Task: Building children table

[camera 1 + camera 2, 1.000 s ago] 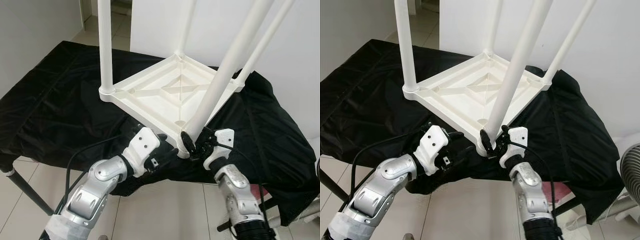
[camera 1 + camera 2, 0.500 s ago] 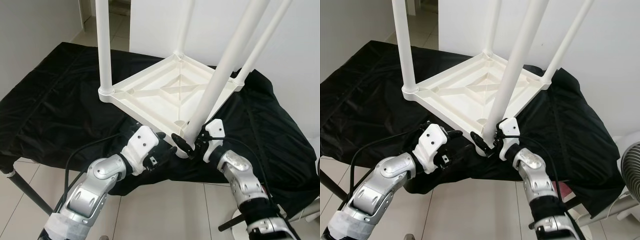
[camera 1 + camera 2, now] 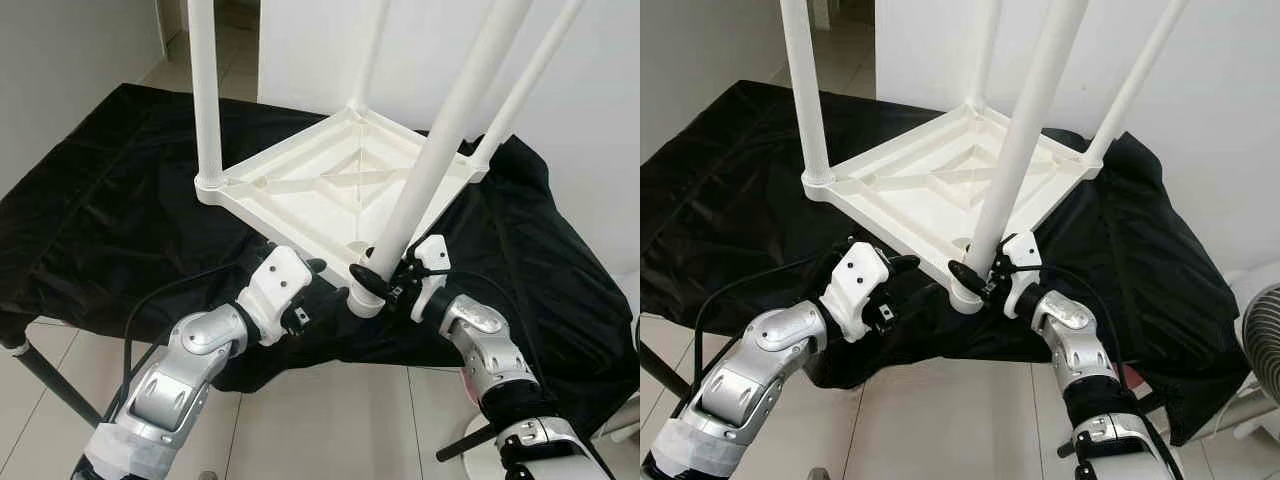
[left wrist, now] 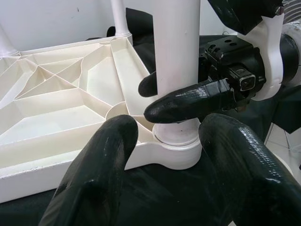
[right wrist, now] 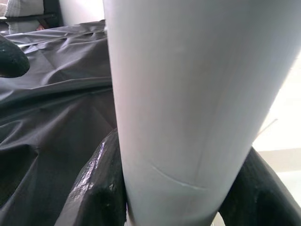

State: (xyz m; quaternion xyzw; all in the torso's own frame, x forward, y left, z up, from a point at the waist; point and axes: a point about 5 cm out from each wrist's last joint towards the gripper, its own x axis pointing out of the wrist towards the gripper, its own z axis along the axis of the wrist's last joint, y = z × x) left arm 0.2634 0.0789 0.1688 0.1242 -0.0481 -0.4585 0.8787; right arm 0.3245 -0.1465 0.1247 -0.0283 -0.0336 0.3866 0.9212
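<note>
Firmly socketed leg [image 3: 440,150] in right claw [image 3: 385,283]

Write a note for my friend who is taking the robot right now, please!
Right gripper: fingers shut around the near white plastic table leg, just above its socket.
Left gripper: fingers open, beside that socket corner.
The white plastic tabletop lies upside down on the black cloth.
Done: four legs stand in the corners.
Left: check the near leg is fully seated, then flip the table.
</note>
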